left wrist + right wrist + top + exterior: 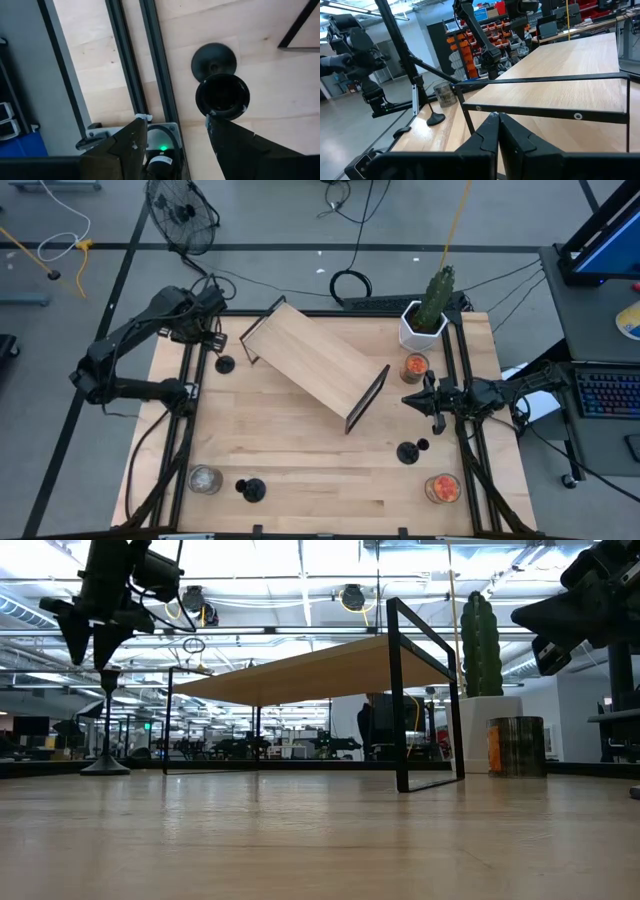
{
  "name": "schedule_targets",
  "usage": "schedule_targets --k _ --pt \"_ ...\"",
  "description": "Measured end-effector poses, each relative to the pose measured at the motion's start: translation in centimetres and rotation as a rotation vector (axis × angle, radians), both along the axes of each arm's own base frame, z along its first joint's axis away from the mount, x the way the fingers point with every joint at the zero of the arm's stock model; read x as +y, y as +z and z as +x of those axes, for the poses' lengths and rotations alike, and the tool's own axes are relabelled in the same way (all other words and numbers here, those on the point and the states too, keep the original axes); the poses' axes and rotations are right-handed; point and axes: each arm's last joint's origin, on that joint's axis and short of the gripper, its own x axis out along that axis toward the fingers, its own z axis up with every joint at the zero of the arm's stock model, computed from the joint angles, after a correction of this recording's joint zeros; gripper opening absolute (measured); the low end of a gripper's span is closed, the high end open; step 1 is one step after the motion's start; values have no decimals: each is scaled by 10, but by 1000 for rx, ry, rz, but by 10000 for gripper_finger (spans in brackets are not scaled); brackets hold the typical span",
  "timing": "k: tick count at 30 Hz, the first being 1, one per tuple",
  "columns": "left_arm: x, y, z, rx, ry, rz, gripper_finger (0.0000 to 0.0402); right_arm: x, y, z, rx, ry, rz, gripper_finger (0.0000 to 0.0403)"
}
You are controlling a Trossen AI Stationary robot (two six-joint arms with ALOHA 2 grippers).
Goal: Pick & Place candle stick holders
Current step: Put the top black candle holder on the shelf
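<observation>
The left gripper (172,135) stands with its two fingers about half open and holding nothing, poised directly above one candle stick holder (224,364); in the left wrist view the holder's small cup (222,96) and round disc base (214,60) sit just beyond one fingertip, not between the pair. In the low view this gripper (92,640) hangs over the holder's thin upright stem, with its tips just above the cup. That holder stands upright on the wooden table (300,460), just beside the left end of the wooden shelf (310,360), a light board on a black frame that lies aslant across the far middle of the table. The right gripper (412,400) has its fingers pressed together with nothing between them; it hovers close to the shelf's right end. A second candle stick holder (408,451) stands nearer than the shelf's right end, close to that gripper, and a third candle stick holder (250,489) stands well apart from the shelf, toward the near left of the table. Beside the third holder sits a clear glass jar (204,479). An orange-filled jar (415,366) stands just beyond the shelf's right end, another orange-filled jar (442,488) lies nearer and to the right of the shelf, and a cactus in a white pot (425,315) stands farther behind the shelf's right end.
</observation>
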Motion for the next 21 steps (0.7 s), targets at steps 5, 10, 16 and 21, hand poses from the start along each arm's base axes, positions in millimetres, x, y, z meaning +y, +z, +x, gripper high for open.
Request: schedule_targets --k 5,10,16,21 --pt "-1 1 0 -2 -20 -10 216 0 0 0 0 0 2 4" --pt "-3 16 -5 -87 -17 6 216 0 0 0 0 0 3 4" --pt "-5 28 -13 -109 22 64 216 0 0 0 0 -1 0 4" --pt "3 24 -8 -105 14 70 216 0 0 0 0 -1 -17 4"
